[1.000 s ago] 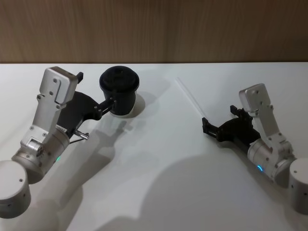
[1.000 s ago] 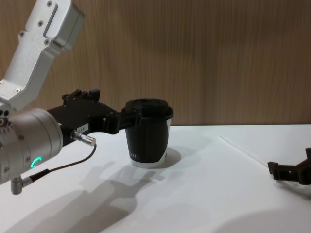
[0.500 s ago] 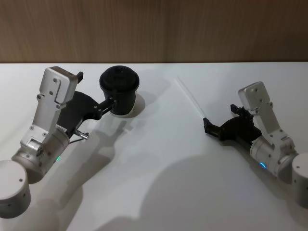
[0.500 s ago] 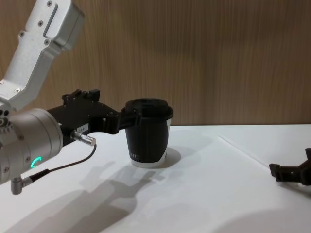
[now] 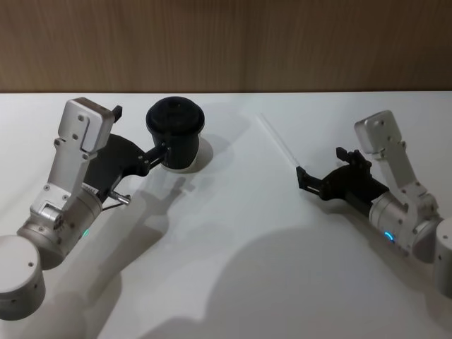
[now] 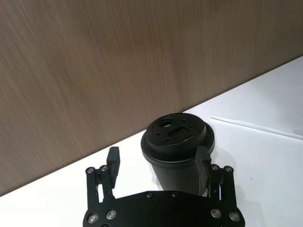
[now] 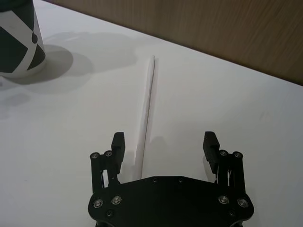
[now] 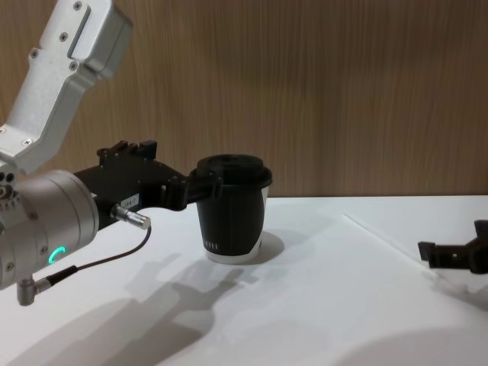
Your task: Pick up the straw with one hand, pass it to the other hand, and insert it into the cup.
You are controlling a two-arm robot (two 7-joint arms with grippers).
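Change: over the last second the right hand (image 7: 164, 141) has crept up and slightly right at the right of the head view, wrist swinging over it, so its tips now sit at the near end of the straw (image 5: 279, 143). In the chest view it has risen slightly at the lower right edge.
Unchanged: the left hand (image 6: 157, 155), the cup (image 5: 176, 134) and the straw are where they were.
Meaning: this looks like lining up for the pick-up, not the grasp itself. The straw lies flat on the desk (image 5: 233, 240), so lifting, handover and insertion all seem to lie ahead.
Right hand: fingers wide apart, gripping nothing. The right wrist view shows the straw running out between them, much nearer one finger than the other.
Left hand: fingers apart at the cup's sides, at the upper left of the head view, with a clear gap at one finger.
Straw: upper right of centre in the head view, slanting from upper left to lower right, well apart from the cup.
Cup: upright, lid on, upper left of centre.
Hidden: the straw's near end passes under the right hand's body. Whether the left hand's other finger touches the cup cannot be told. The chest view shows the straw as only a faint line and cuts the right hand off at the frame edge.
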